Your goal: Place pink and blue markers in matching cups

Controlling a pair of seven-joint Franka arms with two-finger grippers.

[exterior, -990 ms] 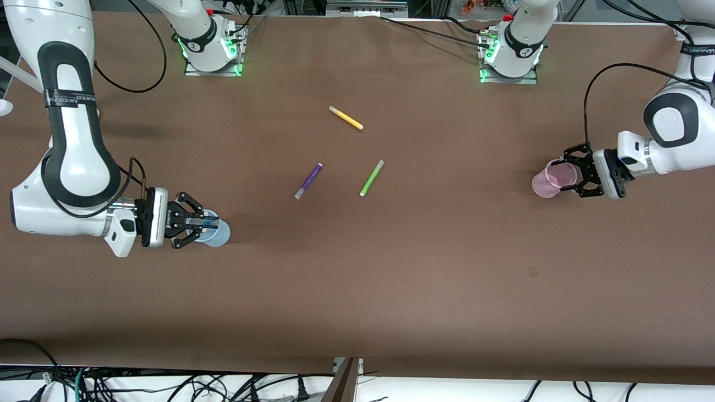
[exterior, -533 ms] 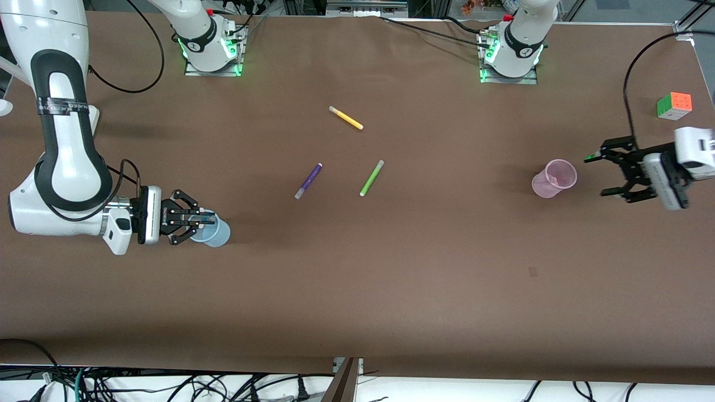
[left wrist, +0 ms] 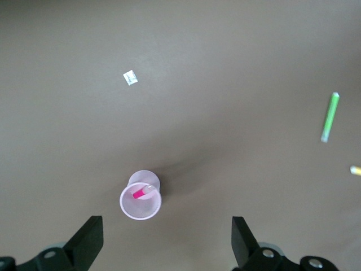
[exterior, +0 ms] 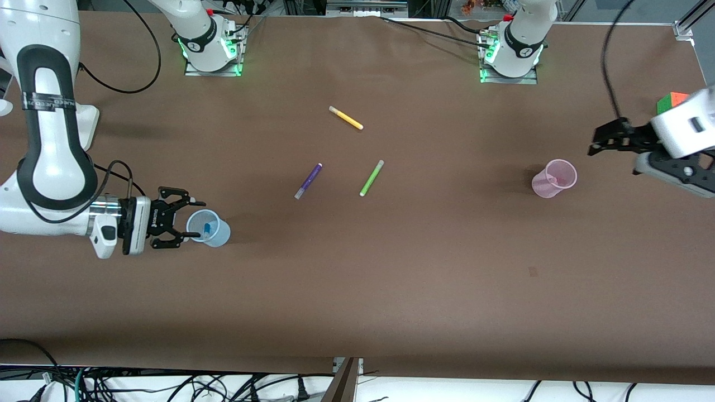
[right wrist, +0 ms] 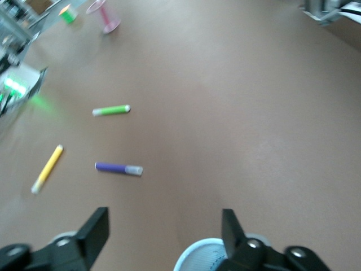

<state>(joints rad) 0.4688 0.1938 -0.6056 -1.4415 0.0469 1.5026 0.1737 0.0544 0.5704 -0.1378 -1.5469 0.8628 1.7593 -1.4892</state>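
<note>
step in hand, judged from the layout: clearing away after both drops. best done by lifting straight up and back from each cup, keeping the fingers off the rolled rims so neither light cup tips.

table (exterior: 391,279) brown, wide. right arm (exterior: 50,139) stretched low along its end of the table, wrist tilted halfway down, right gripper (exterior: 187,225) just beside the blue cup (exterior: 215,237), jaws spread wide, nothing held; one fingertip close to the rim, touching or not cannot be told. left arm (exterior: 684,128) raised at its own end, left gripper (exterior: 611,148) well apart from the pink cup (exterior: 553,178), jaws fully apart, empty, partly covering a colour cube (exterior: 670,101).

blue marker (exterior: 206,228) standing inside the blue cup. pink marker (left wrist: 141,192) leaning inside the pink cup, seen from the left wrist view. task looks complete.

mid-table, untouched: yellow marker (exterior: 346,118) nearest the bases, purple marker (exterior: 308,181) and lime-green marker (exterior: 371,178) side by side, apart.
</note>
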